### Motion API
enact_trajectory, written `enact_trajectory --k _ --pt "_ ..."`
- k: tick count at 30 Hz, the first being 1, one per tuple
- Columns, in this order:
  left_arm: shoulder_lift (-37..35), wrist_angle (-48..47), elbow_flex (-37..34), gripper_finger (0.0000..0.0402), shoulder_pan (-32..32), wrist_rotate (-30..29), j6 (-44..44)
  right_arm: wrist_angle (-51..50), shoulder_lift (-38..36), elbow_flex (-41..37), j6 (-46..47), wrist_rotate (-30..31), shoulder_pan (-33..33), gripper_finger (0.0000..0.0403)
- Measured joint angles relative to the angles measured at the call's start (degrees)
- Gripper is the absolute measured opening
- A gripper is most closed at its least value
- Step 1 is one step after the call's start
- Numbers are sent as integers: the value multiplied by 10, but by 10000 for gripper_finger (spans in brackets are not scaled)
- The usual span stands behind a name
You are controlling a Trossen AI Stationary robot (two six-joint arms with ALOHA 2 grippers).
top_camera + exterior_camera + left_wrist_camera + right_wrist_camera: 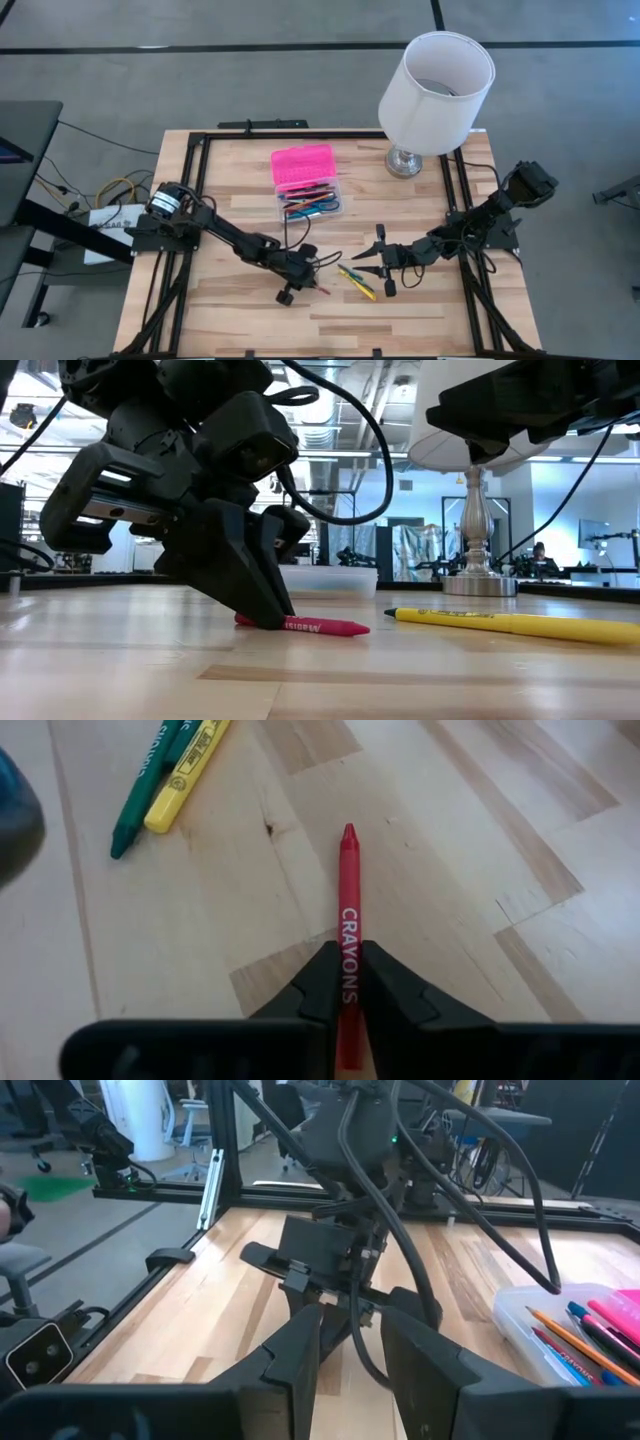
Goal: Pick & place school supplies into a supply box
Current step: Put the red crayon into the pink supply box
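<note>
left gripper [349,982], low on the wooden surface [240,315] at about 6 o'clock in the high view: its fingers are pressed together on the rear half of a red crayon [348,910], which lies flat on the wood with its tip pointing away from the gripper. just beyond, toward 2 o'clock of the crayon in the high view, a yellow marker [357,283] and a green crayon [143,792] lie side by side, touching. right gripper [381,258], at about 4 o'clock and beside the marker: its fingers are spread apart and hold nothing. farther back, near the centre, the supply box [310,207]: clear base with several pens and pencils inside, pink lid [302,167] folded open behind it toward 12 o'clock. at about 1 o'clock, a lamp [436,92] with a white shade stands on the surface.
</note>
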Motion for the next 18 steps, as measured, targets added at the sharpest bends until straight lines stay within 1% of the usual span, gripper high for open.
enact_trajectory --k 7,10,13,18 --pt "-10 -17 0 24 -6 -14 -16 0 0 0 0 0 0 106" --pt "-35 -85 0 26 -6 -27 -18 0 0 0 0 0 0 106" --pt "-67 -173 0 25 -6 -42 -18 0 0 0 0 0 0 106" --pt "-105 -250 -3 22 -6 -46 -18 -4 0 0 10 0 0 106"
